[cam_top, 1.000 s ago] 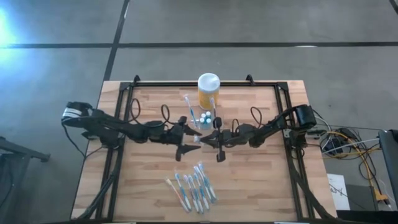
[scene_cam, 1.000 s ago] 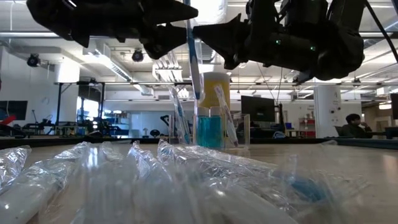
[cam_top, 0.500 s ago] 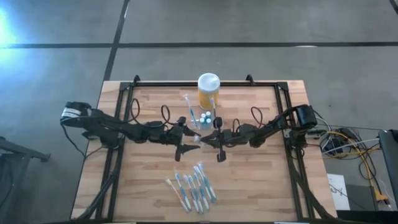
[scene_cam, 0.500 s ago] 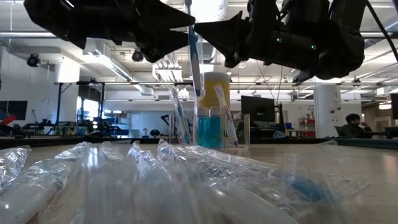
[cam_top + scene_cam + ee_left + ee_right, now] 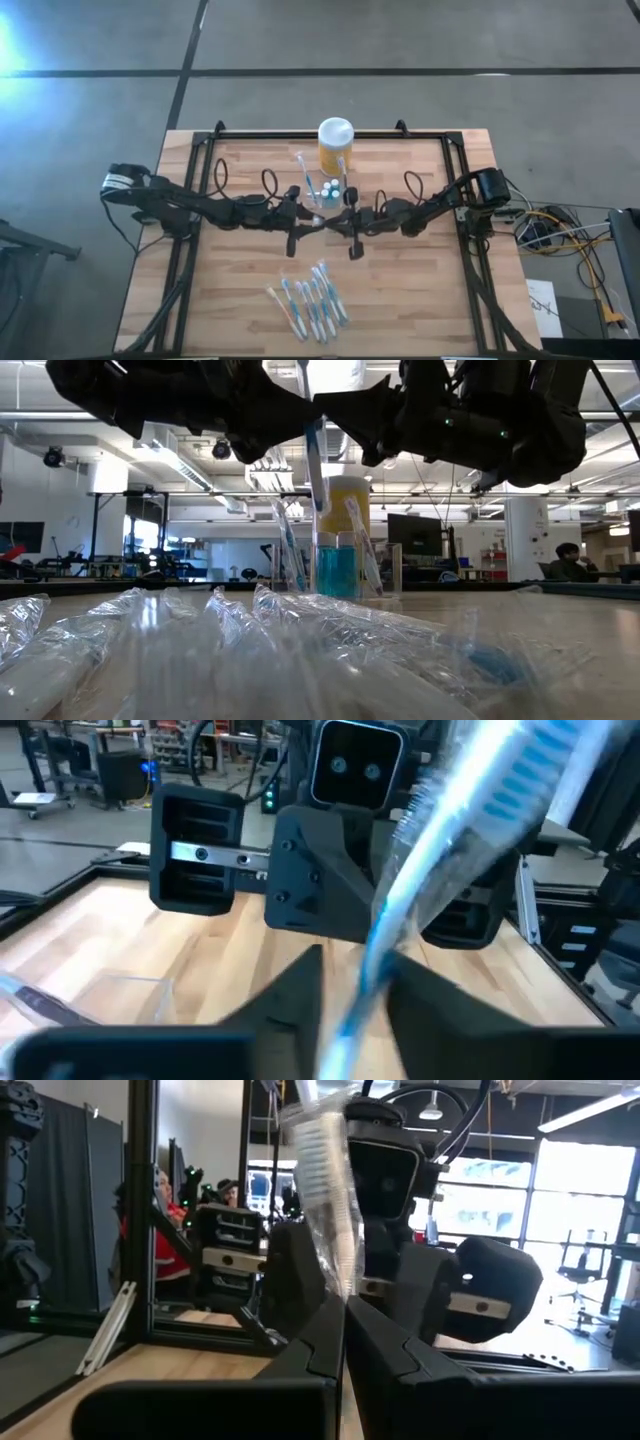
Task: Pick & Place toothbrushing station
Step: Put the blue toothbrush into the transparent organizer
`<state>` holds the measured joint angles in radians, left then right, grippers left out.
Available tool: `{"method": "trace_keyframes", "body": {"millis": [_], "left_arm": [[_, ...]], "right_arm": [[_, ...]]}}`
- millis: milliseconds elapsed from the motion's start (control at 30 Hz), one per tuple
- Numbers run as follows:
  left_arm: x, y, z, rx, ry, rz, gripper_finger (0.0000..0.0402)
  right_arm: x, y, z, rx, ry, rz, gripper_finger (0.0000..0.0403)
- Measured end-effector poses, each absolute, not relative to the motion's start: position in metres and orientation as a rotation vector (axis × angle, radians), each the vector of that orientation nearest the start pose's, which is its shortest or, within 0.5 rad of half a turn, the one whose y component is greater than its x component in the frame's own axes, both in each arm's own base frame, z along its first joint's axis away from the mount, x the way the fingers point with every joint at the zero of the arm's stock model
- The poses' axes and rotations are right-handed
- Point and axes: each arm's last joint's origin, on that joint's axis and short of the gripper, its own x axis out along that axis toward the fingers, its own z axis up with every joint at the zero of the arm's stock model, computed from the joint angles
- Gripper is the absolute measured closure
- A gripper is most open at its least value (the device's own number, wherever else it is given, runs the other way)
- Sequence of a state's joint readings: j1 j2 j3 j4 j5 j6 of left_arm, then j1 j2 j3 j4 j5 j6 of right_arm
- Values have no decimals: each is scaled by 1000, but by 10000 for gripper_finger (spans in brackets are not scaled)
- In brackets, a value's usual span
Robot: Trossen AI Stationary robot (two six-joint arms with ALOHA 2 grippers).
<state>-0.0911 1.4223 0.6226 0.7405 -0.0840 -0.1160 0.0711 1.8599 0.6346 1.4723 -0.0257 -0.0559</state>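
Two toothbrushes [image 5: 322,183] in one toothbrushing station [image 5: 329,190].

A: Toothbrushing station [image 5: 328,189] — appearance?
B: Small clear plastic holder, upright on the wooden table, blue showing inside [image 5: 337,572], toothbrushes standing in its slots.
A: Location?
B: Just beside the yellow jar — table centre.

The right gripper [image 5: 345,1342] has its two dark fingers [image 5: 305,1355] pressed together on a plastic-wrapped toothbrush [image 5: 325,1200] — it stands nearly upright, bristle end up. Just behind it the left gripper [image 5: 400,1270] faces this way, its black body filling the middle. Beyond — a black frame post [image 5: 140,1210] and a person in red [image 5: 170,1240]
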Motion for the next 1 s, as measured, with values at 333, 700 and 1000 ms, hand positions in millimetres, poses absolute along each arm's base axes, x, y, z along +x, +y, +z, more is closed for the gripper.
{"method": "trace_keyframes", "body": {"millis": [333, 700, 1000], "left_arm": [[289, -23, 224, -63, 96, 0, 379], [249, -9, 230, -47, 62, 41, 379], [228, 32, 225, -105, 4, 295, 379]], "right_arm": [[326, 23, 168, 2, -236, 92, 370], [293, 18, 184, 115, -259, 47, 269], [242, 27, 174, 117, -130, 99, 269]]}}
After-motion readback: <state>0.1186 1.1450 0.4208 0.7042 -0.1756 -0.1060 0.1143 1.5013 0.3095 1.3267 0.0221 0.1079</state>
